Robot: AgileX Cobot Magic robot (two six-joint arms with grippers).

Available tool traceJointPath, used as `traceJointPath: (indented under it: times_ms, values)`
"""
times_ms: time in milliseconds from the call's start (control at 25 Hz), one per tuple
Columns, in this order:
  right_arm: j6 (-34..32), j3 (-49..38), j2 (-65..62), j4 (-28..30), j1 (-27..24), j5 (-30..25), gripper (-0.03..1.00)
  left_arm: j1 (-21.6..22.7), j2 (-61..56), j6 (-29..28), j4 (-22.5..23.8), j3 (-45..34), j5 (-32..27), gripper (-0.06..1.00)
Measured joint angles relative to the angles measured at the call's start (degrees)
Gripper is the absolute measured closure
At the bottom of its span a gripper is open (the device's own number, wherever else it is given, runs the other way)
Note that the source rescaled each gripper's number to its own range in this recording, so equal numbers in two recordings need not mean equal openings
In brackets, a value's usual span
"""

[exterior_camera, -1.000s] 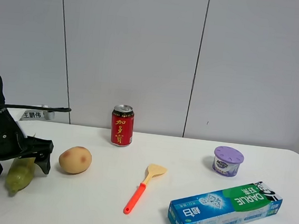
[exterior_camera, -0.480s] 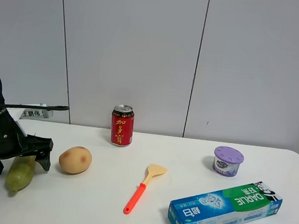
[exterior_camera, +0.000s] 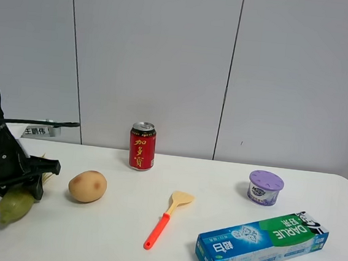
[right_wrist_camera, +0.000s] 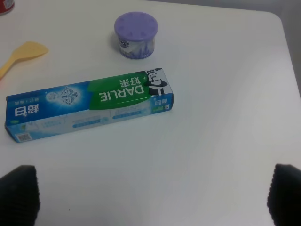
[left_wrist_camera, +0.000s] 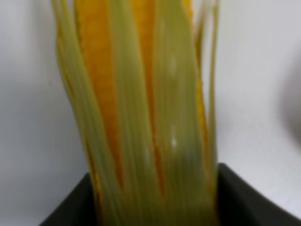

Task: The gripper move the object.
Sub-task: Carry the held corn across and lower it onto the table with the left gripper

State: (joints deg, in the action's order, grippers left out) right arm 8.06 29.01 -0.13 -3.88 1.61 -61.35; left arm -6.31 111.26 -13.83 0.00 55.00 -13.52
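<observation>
The ear of corn [exterior_camera: 16, 204], green-husked, lies tilted at the table's far left, left of the potato [exterior_camera: 87, 186]. My left gripper [exterior_camera: 16, 181], a black claw, is shut around its upper part. In the left wrist view the corn [left_wrist_camera: 141, 117] fills the frame, yellow kernels showing between the husk strips, with the black fingers [left_wrist_camera: 235, 197] on either side of it. My right gripper [right_wrist_camera: 150, 200] is open and empty, its fingertips [right_wrist_camera: 19, 193] far apart above bare table in front of the toothpaste box [right_wrist_camera: 89, 110]. It is out of the exterior view.
A red can [exterior_camera: 142, 146] stands at the back. An orange-handled spatula [exterior_camera: 166, 219] lies mid-table. A blue-green toothpaste box [exterior_camera: 262, 244] and a purple-lidded tub [exterior_camera: 265, 187] are on the right. The white table [exterior_camera: 114, 242] ends near the right edge.
My left gripper has shifted a little to the left with the corn in it; the corn now sits further from the potato. Nothing else moved.
</observation>
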Motion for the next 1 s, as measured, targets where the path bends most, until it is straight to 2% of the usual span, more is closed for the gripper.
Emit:
traceJointPath:
  times_ms: [160, 360, 640, 760, 1000]
  values:
    - [0.0, 0.0, 0.0, 0.0, 0.0, 0.0, -0.03, 0.0, -5.36, 0.0, 0.95, 0.0, -0.44, 0.91]
    - [0.0, 0.0, 0.0, 0.0, 0.0, 0.0, -0.03, -1.59, -16.79, 0.0, 0.95, -0.05, -7.68, 0.91]
    - [0.0, 0.0, 0.0, 0.0, 0.0, 0.0, -0.03, -10.72, -25.09, -0.23, -0.68, 0.62, -13.64, 0.91]
    - [0.0, 0.0, 0.0, 0.0, 0.0, 0.0, -0.03, -15.71, -24.1, -0.27, -1.49, 2.18, -15.47, 0.91]
    - [0.0, 0.0, 0.0, 0.0, 0.0, 0.0, -0.03, -22.31, -17.07, -0.27, -1.62, 8.16, -15.35, 0.91]
